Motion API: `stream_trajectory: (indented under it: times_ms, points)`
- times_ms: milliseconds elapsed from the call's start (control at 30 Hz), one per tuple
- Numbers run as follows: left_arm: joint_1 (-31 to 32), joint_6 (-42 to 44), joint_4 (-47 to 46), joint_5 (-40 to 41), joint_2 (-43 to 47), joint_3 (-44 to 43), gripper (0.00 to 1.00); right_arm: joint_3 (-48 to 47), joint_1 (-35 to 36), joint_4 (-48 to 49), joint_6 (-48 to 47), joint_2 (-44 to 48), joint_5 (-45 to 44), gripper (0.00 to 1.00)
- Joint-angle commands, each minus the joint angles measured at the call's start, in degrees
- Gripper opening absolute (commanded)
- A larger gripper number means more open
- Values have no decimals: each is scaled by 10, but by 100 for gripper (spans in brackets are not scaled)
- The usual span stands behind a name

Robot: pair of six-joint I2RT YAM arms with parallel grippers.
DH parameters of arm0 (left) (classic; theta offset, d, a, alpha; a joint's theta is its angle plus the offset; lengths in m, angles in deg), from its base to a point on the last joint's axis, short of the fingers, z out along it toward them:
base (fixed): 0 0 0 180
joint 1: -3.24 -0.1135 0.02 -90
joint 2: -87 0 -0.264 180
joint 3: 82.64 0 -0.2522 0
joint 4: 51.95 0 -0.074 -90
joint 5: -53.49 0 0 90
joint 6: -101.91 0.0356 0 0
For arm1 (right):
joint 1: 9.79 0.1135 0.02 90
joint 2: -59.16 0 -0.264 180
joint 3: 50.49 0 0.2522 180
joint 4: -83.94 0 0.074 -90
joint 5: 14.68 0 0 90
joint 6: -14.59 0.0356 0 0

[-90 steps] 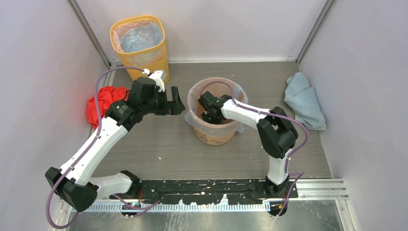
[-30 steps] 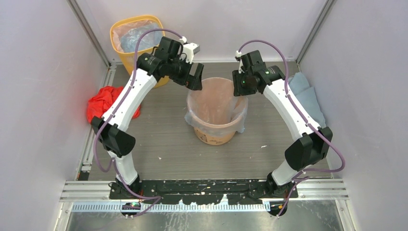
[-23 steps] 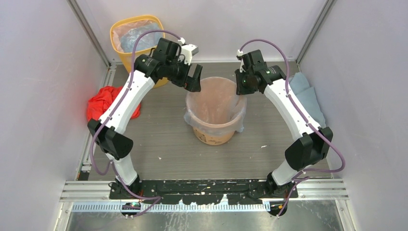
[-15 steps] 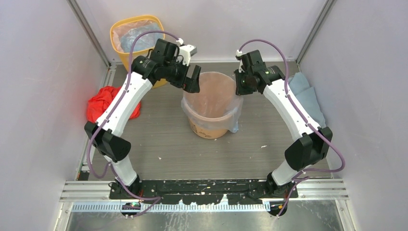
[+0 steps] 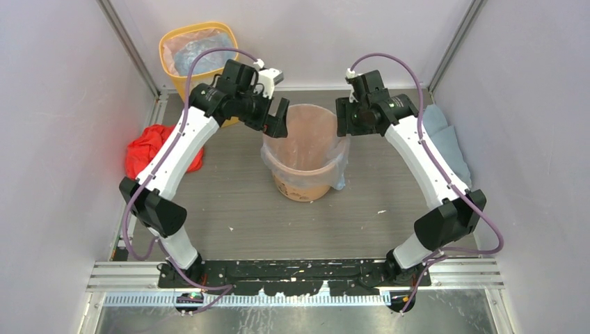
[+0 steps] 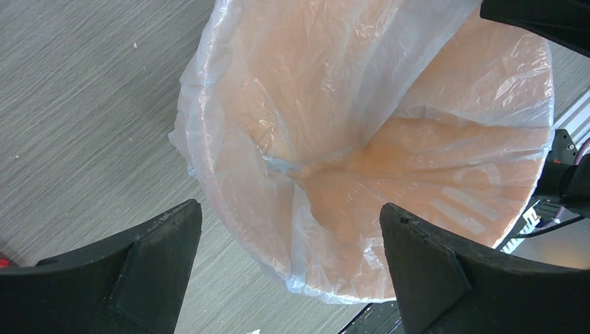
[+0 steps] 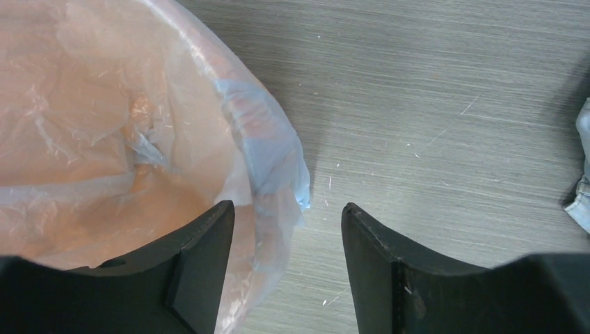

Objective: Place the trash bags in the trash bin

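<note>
- Your trash bin (image 5: 304, 184), the round orange bucket, stands upright on the bench (image 5: 243, 216), about the middle and a little toward the back wall.
- A thin clear trash bag (image 5: 306, 139) sits inside it as a liner. Its edge is turned out over the rim, and a loose flap hangs down the outside on the right.
- From the left wrist camera the trash bag (image 6: 299, 104) looks crumpled, with one fold running across the inside of the bin.
- Your left tool (image 5: 277, 120) hangs above the bin's left rim. Its fingers (image 6: 139, 264) are spread wide and hold nothing.
- Your right tool (image 5: 346, 120) hangs above the bin's right rim. In the right wrist view the right tool (image 7: 286, 209) has its jaws apart. The folded edge of the trash bag (image 7: 268, 149) lies below the gap and is not pinched.
- A taller yellow bin (image 5: 209, 82) with its own liner stands in the back left corner, behind the left tool.
- A red cloth (image 5: 149, 149) lies bunched against the left wall.
- A pale blue cloth (image 5: 442, 142) lies against the right wall, well apart from the trash bin.
</note>
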Motion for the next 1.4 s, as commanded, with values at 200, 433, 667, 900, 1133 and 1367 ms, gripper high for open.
stream_trajectory:
  times_ms: [200,433,667,900,1133,1367]
  points:
    - [-4,-17,-20,7,44,-3,100,-22,70,-49,73,28,-59,63]
    - [-4,-17,-14,8,61,10,100,-20,74,-65,125,12,-106,26]
    - [-6,-10,-13,16,83,31,100,-45,74,-65,123,-8,-111,1]
    - [-8,-11,-12,15,88,36,100,-66,78,-89,115,-9,-117,55]
    - [-8,-16,-15,12,89,39,100,-62,91,-117,115,-10,-122,61]
    - [-8,-16,-12,10,93,44,100,-23,119,-112,137,-10,-134,60]
